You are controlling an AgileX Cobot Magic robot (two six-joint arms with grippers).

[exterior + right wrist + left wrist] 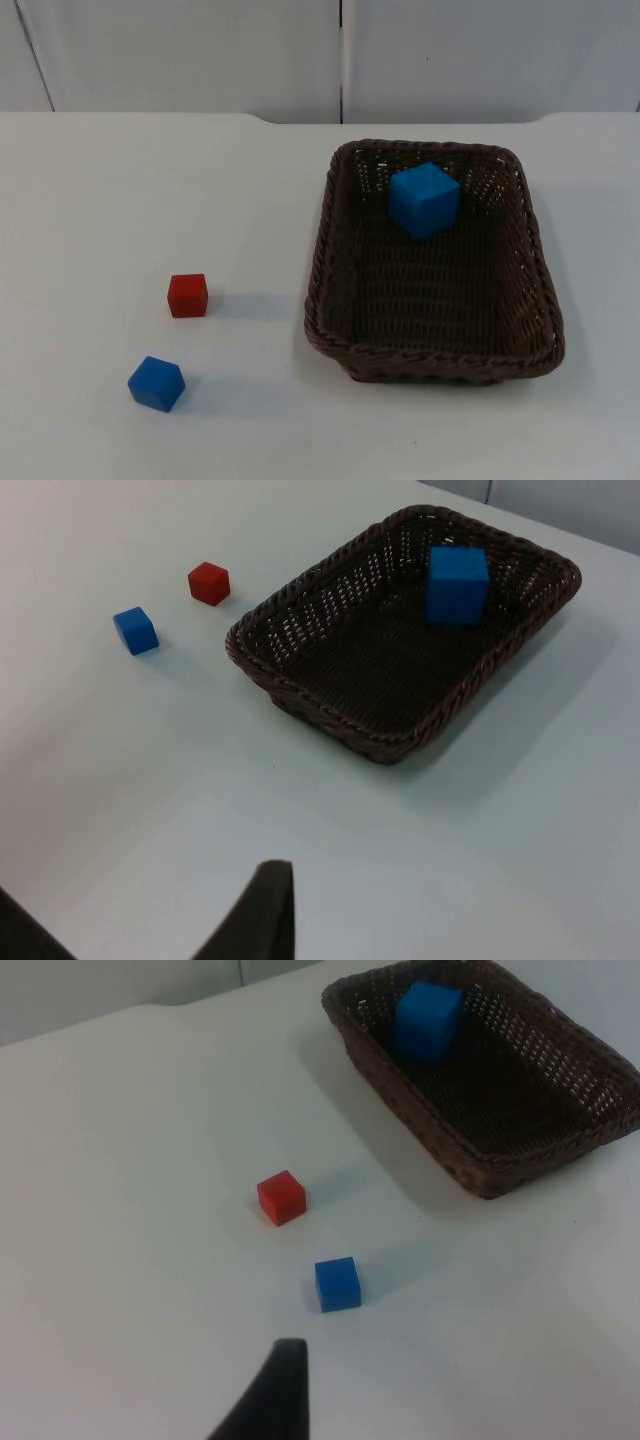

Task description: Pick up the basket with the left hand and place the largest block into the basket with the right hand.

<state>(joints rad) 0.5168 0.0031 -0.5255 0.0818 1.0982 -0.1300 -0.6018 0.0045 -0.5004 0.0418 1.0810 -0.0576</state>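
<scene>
Against the far wall of the brown wicker basket the large blue block is found resting, tilted a little on the woven floor; the placing is judged already done. The block appears rigid, light and smooth-faced, so a grip across two opposite flat faces would suit it, were it handled again. The basket itself sits flat on the white tabletop and is judged light but slightly springy; its thick braided rim would best be pinched at the middle of a side, so that it hangs level and the block does not slide. Well apart from the basket, a small red block and a small blue block lie near each other. One black fingertip of the left gripper and one of the right gripper are seen above bare tabletop; the right pair of fingers is parted wide, how far the left pair is parted cannot be told, and nothing is seen held.
</scene>
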